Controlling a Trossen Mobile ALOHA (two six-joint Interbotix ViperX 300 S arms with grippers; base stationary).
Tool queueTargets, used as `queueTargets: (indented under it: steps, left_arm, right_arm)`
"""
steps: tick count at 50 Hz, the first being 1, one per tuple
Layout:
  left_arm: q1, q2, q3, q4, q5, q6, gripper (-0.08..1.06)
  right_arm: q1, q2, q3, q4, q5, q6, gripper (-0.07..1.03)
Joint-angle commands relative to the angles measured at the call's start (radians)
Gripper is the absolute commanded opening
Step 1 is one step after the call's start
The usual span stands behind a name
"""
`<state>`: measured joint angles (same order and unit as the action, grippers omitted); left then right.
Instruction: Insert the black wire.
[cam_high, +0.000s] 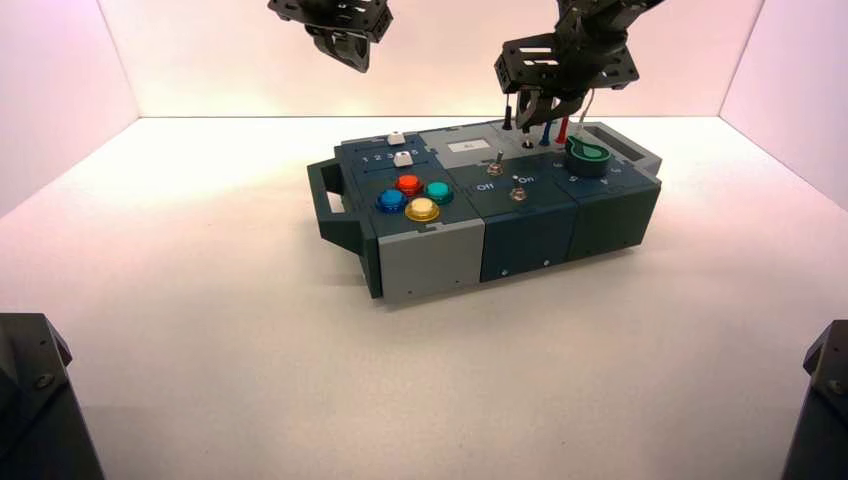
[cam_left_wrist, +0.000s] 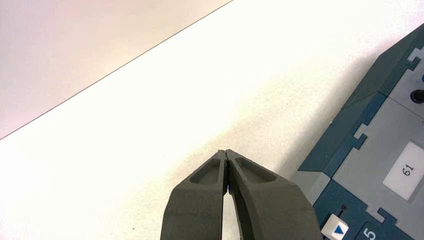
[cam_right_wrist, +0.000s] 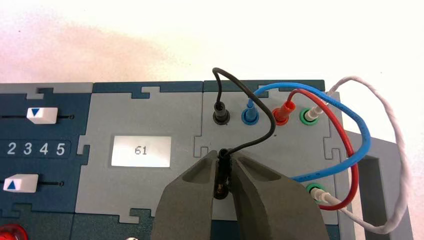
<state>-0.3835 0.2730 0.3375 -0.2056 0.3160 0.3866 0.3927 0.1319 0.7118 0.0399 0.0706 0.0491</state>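
Observation:
The black wire arcs up from a black plug seated in the far black socket on the box's grey wire panel. My right gripper is shut on the wire's other black plug and holds it just above that panel. In the high view the right gripper hangs over the back right of the box. My left gripper is parked high behind the box's left end, and its fingers are shut on nothing.
Blue lead, red lead and white lead loop between sockets beside the held plug. A white label "61" and two white sliders lie toward the numbered side. A green knob and coloured buttons sit on the box.

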Motion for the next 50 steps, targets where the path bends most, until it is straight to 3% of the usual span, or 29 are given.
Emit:
queueTargets:
  steps: [1,50]
  left_arm:
    - [0.009,-0.048,-0.018,0.002,-0.012,0.003,-0.03]
    - [0.009,-0.048,-0.04,-0.002,-0.015,-0.002,-0.03]
  right_arm:
    - [-0.006,-0.017,-0.015,-0.005,-0.008,0.0,-0.02]
    - [0.0,-0.087,0.041,-0.005,-0.015,-0.002,-0.02]
